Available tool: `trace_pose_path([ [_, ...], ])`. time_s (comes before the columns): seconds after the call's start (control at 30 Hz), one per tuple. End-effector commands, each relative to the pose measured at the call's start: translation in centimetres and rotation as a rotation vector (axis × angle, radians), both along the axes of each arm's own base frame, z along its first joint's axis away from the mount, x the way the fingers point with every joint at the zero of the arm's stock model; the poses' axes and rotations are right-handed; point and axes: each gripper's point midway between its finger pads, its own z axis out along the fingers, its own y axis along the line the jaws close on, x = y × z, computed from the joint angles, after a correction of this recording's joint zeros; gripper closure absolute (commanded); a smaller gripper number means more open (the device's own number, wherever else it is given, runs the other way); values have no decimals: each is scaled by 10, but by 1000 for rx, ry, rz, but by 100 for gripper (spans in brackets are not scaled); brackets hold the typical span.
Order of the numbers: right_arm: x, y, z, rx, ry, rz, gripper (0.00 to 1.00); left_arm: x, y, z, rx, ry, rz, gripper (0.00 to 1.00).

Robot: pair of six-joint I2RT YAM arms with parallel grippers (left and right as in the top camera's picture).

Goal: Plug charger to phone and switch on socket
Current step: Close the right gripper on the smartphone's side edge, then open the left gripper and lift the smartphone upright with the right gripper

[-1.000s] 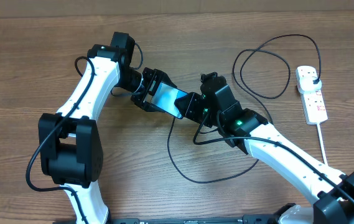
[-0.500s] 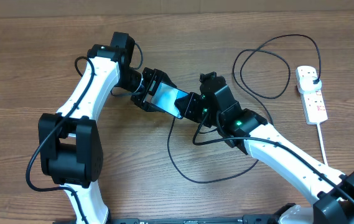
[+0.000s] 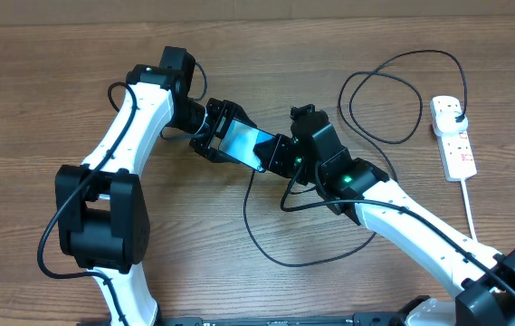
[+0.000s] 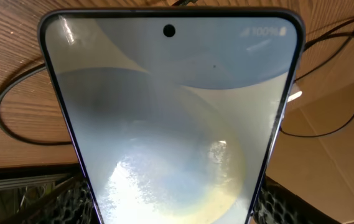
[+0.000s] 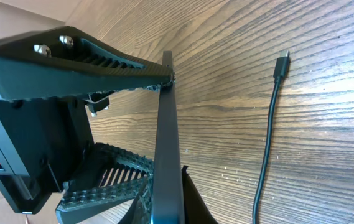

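Note:
The phone (image 3: 243,142) is held off the table between both grippers, its light blue screen up. My left gripper (image 3: 216,136) is open around its left end; in the left wrist view the phone (image 4: 170,124) fills the frame between the fingers (image 4: 170,208). My right gripper (image 3: 278,156) is shut on its right end; the right wrist view shows the phone (image 5: 167,143) edge-on between the jaws (image 5: 164,202). The charger cable (image 3: 257,237) loops on the table. Its connector tip (image 5: 282,62) lies loose on the wood, apart from the phone. Its black plug (image 3: 456,110) sits in the white socket (image 3: 456,145).
The socket's white cord (image 3: 468,204) runs toward the front right edge. A large cable loop (image 3: 384,100) lies between my right arm and the socket. Another loop lies in front of the grippers, under my right arm.

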Motion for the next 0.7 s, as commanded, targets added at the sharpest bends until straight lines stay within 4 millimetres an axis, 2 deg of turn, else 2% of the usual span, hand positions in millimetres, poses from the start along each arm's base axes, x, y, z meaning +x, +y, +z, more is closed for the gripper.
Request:
trace_pose_path([
  [0.0, 4, 6, 10, 39, -3, -8, 96, 5, -6, 12, -42, -15, -1, 18],
  [0.07, 5, 5, 9, 39, -2, -10, 96, 5, -5, 11, -37, -15, 0, 14],
  [0.3, 8, -2, 14, 53, 1, -18, 96, 8, 4, 1, 37, -78, -36, 10],
  [0.5, 7, -20, 16, 34, 20, -49, 96, 21, 3, 8, -24, -378, -259, 14],
  [0.57, 7, -29, 18, 27, 28, -67, 96, 24, 3, 9, -37, -437, -297, 14],
  [0.67, 8, -43, 24, 25, 32, -97, 96, 30, -7, 22, -125, -574, -366, 11],
])
